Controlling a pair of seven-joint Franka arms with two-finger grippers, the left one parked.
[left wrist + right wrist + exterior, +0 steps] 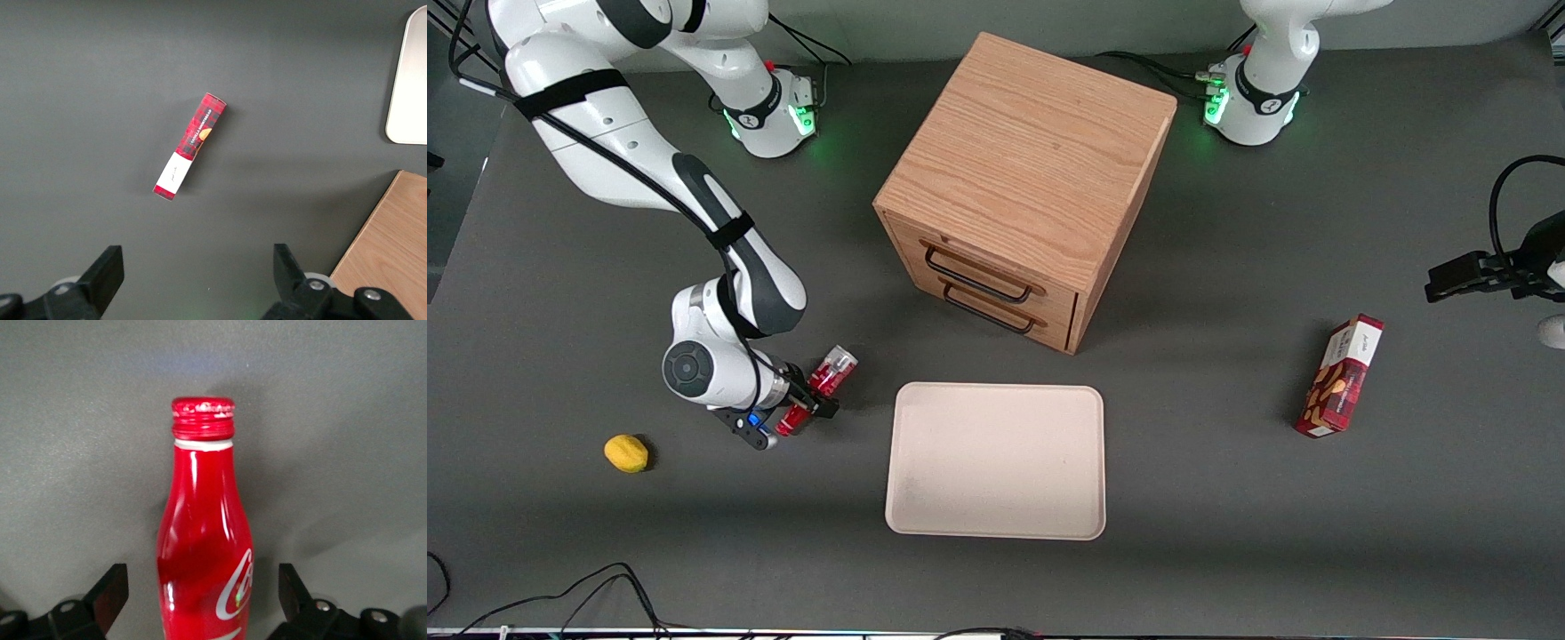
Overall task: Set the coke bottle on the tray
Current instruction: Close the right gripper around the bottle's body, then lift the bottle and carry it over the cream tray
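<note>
tray: pale cream tray [996, 462] lies flat on the dark desk [1227, 551], nearest the front camera of the things on it; nothing rests on it.
hand: right arm's hand [800, 411] is low over the desk, beside the tray toward the working arm's end. in the right wrist view its two fingers [110, 590] stand apart on either side of the bottle with desk showing between each finger and the red body, so it reads as released, not clamped.
coke bottle: coke bottle [818, 391] sits between those fingers, on or just above the desk, near the tray's rim but not on it. whether it lies flat or is lifted, i cannot tell.
progress: judged from this, the task is at the grasp stage. closing on the bottle, carrying it to the tray and setting it down all remain.
writing: white script logo curls across the red body in the wrist view [203, 540], only partly shown; red cap is scuffed white at its edge.
snack box: red tartan snack box [1341, 378] lies toward the parked arm's end, well apart; its print is too small to read.
others: wooden drawer cabinet [1032, 187] stands farther from the camera than the tray; a lemon [626, 453] lies near the hand.
</note>
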